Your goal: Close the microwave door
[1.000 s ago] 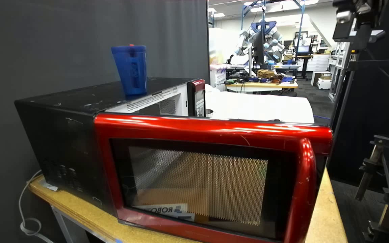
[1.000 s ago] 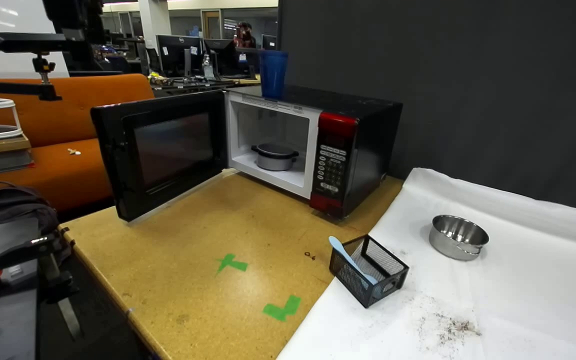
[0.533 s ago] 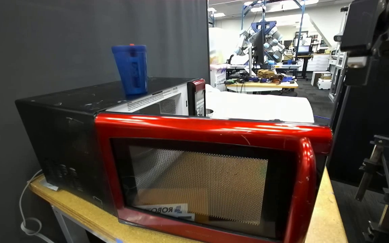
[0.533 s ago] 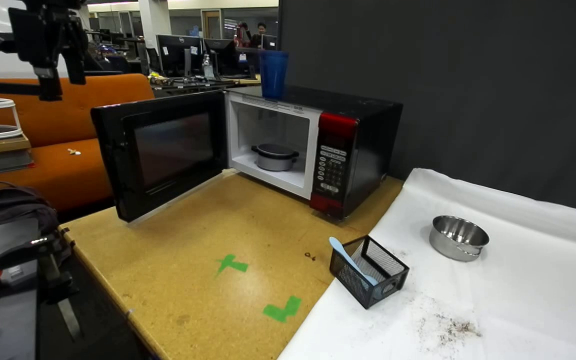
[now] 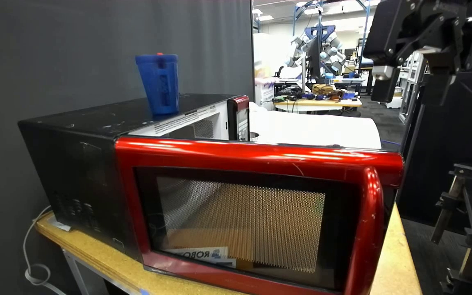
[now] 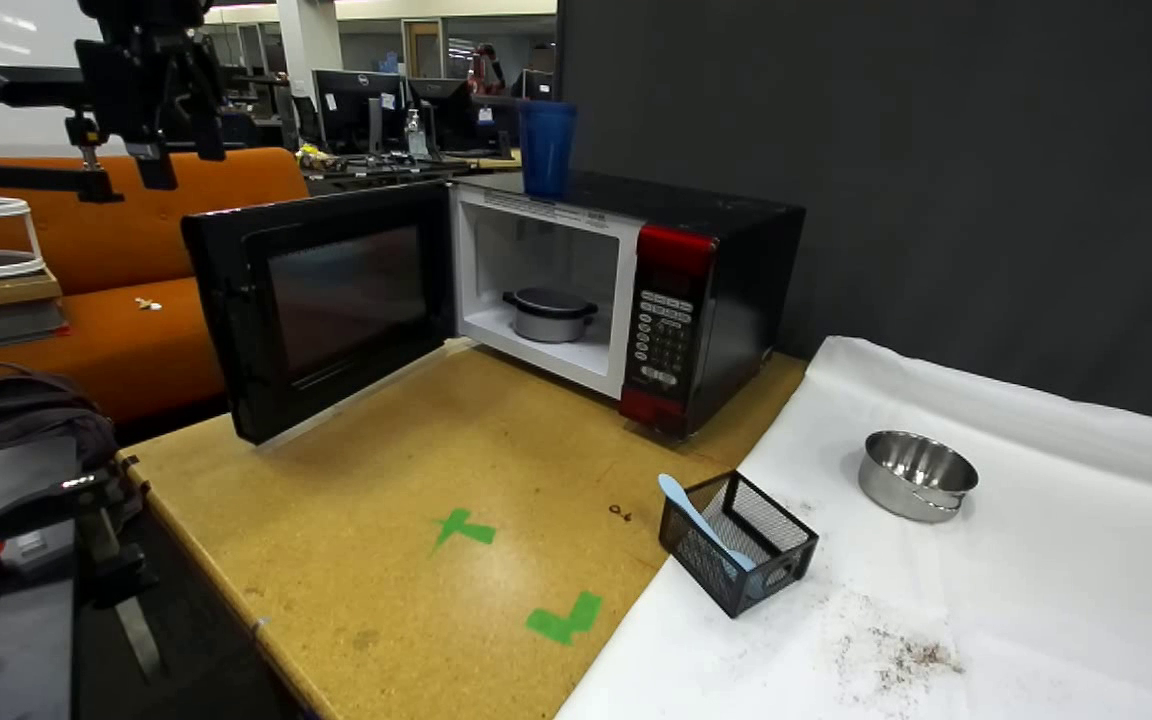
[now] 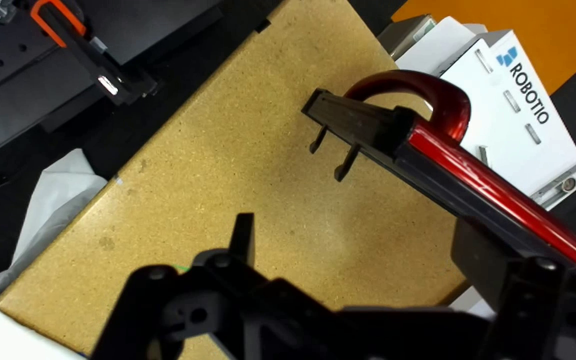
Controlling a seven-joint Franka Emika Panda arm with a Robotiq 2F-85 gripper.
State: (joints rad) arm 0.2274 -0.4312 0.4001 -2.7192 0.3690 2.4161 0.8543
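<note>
Gripper [image 7: 358,242] is hovering above the open microwave door [image 5: 236,153], fingers [image 7: 242,239] standing wide apart.
Door's free end is sitting below the tool, apart from it, in both exterior views. Past the door from the tool in the wrist view, a white box [image 7: 508,120] is showing a blue logo [image 7: 507,56] and "ROBOTI" plus O or Q, can't tell which. Below right of the tool in an exterior view, the microwave's [image 6: 751,290] keypad [image 6: 663,340] is showing print too small to read.

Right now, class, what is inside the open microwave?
Inside the microwave, a dark-topped grey pot can be seen. Anything in the pot or directly behind it is covered from view.
</note>
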